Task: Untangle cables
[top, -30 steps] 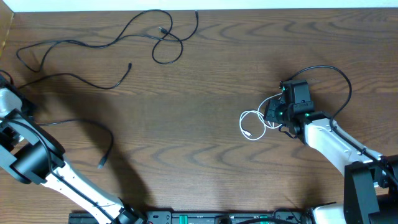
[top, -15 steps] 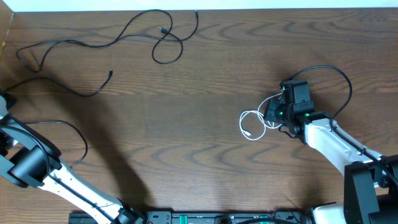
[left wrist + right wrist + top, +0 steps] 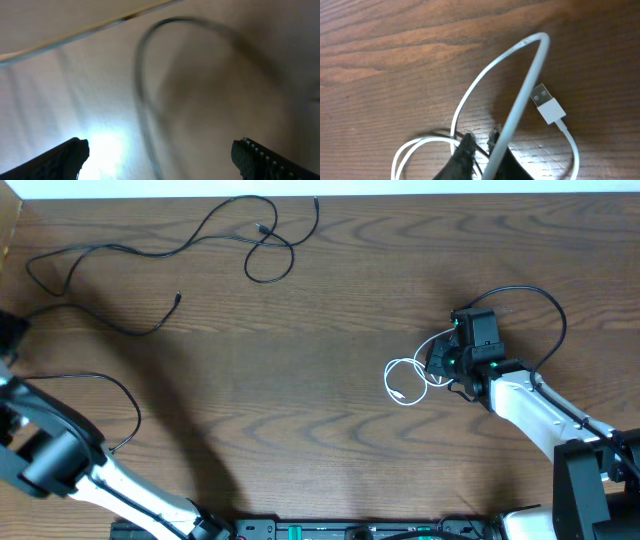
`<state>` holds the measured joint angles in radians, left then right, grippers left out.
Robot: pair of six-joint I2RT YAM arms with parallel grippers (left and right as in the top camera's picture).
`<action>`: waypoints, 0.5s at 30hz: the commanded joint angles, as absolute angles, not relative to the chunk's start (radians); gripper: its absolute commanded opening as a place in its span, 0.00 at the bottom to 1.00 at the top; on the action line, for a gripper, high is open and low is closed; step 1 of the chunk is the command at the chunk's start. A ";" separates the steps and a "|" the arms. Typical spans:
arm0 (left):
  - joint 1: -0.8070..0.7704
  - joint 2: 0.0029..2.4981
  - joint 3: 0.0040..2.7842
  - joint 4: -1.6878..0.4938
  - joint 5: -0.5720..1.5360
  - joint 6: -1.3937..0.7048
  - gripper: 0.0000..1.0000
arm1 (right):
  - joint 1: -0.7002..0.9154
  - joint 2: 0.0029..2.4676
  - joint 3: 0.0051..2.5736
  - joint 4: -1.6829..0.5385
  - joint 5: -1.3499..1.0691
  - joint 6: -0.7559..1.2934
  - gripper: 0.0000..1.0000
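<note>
**Cables apart on counter; white one in my right claw**

Right claw: tips nearly together, narrow, with the white cable running down between them. Its loop rises ahead of the tips and bends back. Flat USB plug lies on the wood just right of that loop. More white turns curl low at left.

Left claw: jaws wide, nothing between them. View is blurred. One dark cord arcs over pale ground ahead; I cannot tell which cord it is.

From overhead, on the brown wood counter: white cable sits coiled in small loops at the right, touching my right claw on its left side.

Mid left: one black cable runs from the left edge in a shallow sag, and its plug end points up and right.

Far side: second black cable snakes from the upper left towards the back edge, with a closed loop near top centre. The two black cables lie near each other at the left, well apart from the white one.
</note>
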<state>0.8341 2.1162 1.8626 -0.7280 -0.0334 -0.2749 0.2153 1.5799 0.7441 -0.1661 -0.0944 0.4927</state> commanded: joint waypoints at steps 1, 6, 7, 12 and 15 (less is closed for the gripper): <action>0.828 2.004 1.879 -0.816 0.355 -0.331 0.96 | 0.211 1.589 0.736 -0.160 -0.060 0.501 0.08; 0.783 2.007 1.827 -1.055 0.322 -0.336 0.97 | 0.211 1.590 0.736 -0.096 -0.051 0.501 0.10; 0.775 2.007 1.808 -1.066 0.292 -0.339 0.97 | 0.211 1.590 0.736 -0.087 -0.051 0.501 0.15; 0.756 2.007 1.687 -1.076 0.121 -0.436 0.99 | 0.211 1.593 0.736 -0.082 -0.051 0.501 0.72; 0.757 2.007 1.605 -1.038 0.085 -0.444 0.98 | 0.211 1.613 0.736 -0.078 -0.051 0.501 0.95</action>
<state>0.7490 2.0014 1.6741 -1.0641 0.1802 -0.3985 0.2153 1.5837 0.7429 -0.0818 -0.0662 0.4942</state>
